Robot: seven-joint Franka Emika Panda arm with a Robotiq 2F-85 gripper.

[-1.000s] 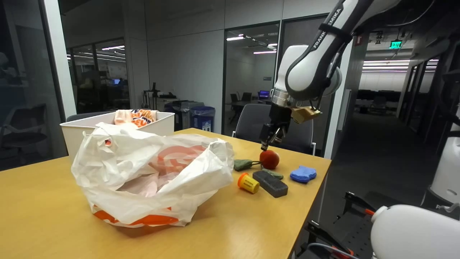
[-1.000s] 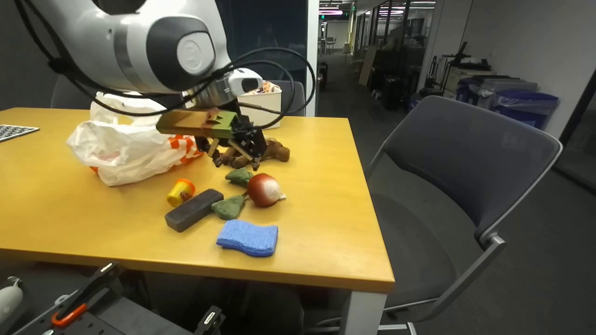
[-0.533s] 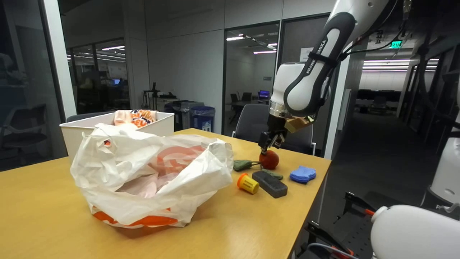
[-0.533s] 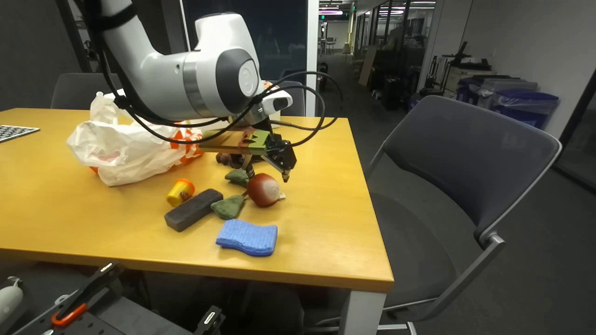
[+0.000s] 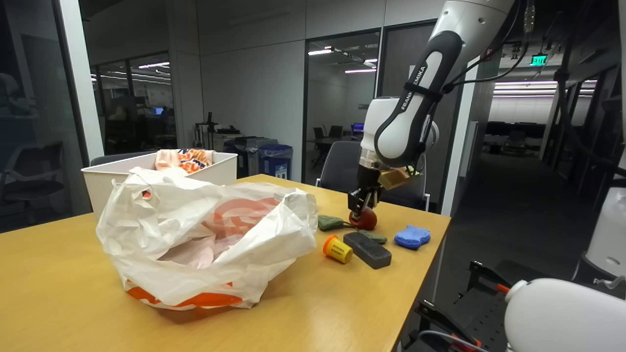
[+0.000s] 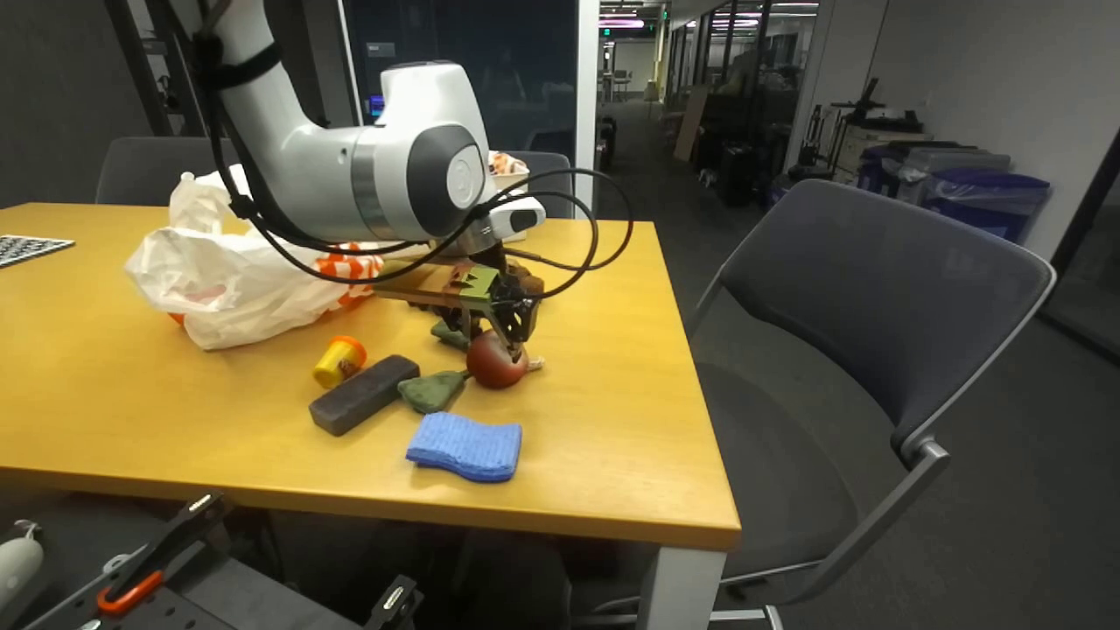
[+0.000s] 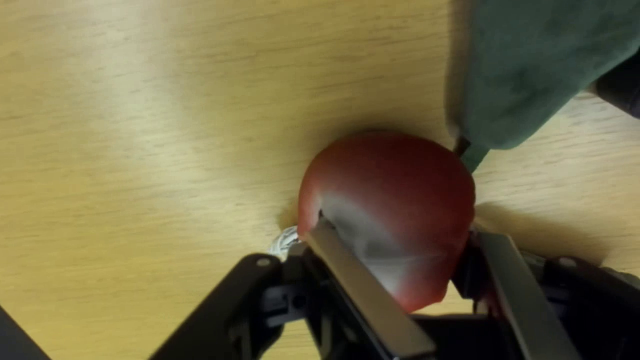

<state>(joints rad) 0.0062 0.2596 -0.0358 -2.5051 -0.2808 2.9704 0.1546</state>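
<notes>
1. Red radish toy point(image 6: 486, 362) sits toward the right end of the yellow table point(image 6: 621, 420).
2. Its long axis lies roughly level: in an exterior view the green leaves point(image 6: 433, 392) trail left and the pale root tip point(image 6: 536, 364) points right.
3. I see the gripper point(image 7: 397, 228) clenched on the toy's round body, a finger against either side.
4. Only the wrist view lets me see one finger pressing into the whitish patch point(image 7: 360, 225).
5. The root tip shows there and in an exterior view, though not in both exterior views.
6. A checkered board point(image 6: 31, 248) at the far left turns up in an exterior view alone.
7. In both exterior views a dark block point(image 6: 366, 395), a blue sponge point(image 6: 464, 448) and a yellow tub point(image 6: 338, 364) lie near the toy.
</notes>
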